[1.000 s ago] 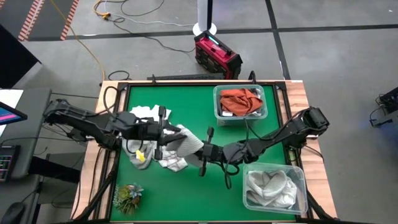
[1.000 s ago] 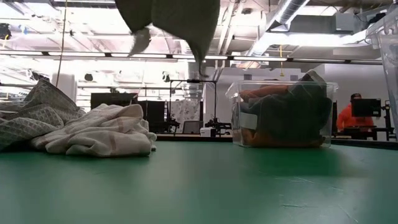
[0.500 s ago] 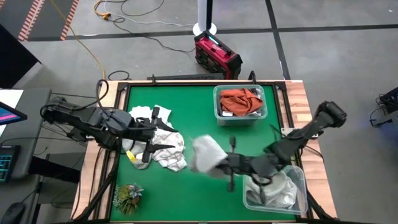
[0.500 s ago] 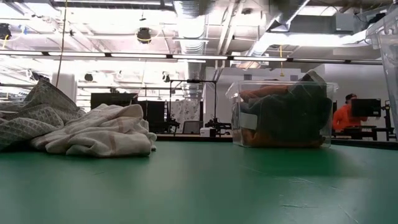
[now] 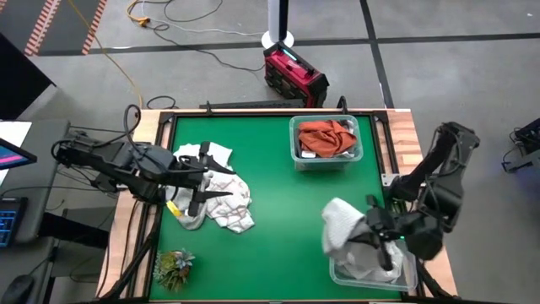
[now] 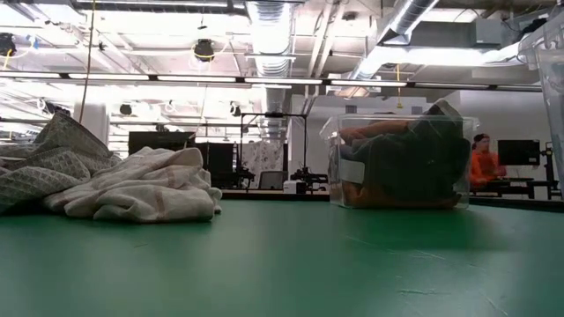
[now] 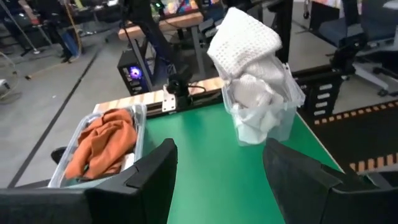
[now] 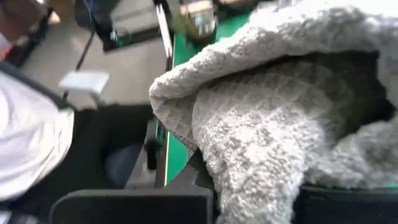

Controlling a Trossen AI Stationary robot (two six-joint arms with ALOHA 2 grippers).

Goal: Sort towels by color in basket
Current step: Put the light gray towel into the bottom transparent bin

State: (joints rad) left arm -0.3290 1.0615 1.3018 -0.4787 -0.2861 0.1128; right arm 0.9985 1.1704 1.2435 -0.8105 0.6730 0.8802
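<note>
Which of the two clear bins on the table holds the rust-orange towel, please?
The bin at the table's far edge, holding the rust-orange towel. The near-right bin holds pale towels, and the right gripper carries another pale towel above it.

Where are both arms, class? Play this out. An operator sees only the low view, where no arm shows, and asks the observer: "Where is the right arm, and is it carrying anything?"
Observer: The right gripper is above the clear bin at the table's near right corner, its fingers shut on a pale grey towel.
Operator: Is that bin empty?
Observer: No, white and pale towels already lie in it.
Operator: And the left arm?
Observer: The left gripper is at the towel pile on the table's left, fingers open with nothing between them.
</note>
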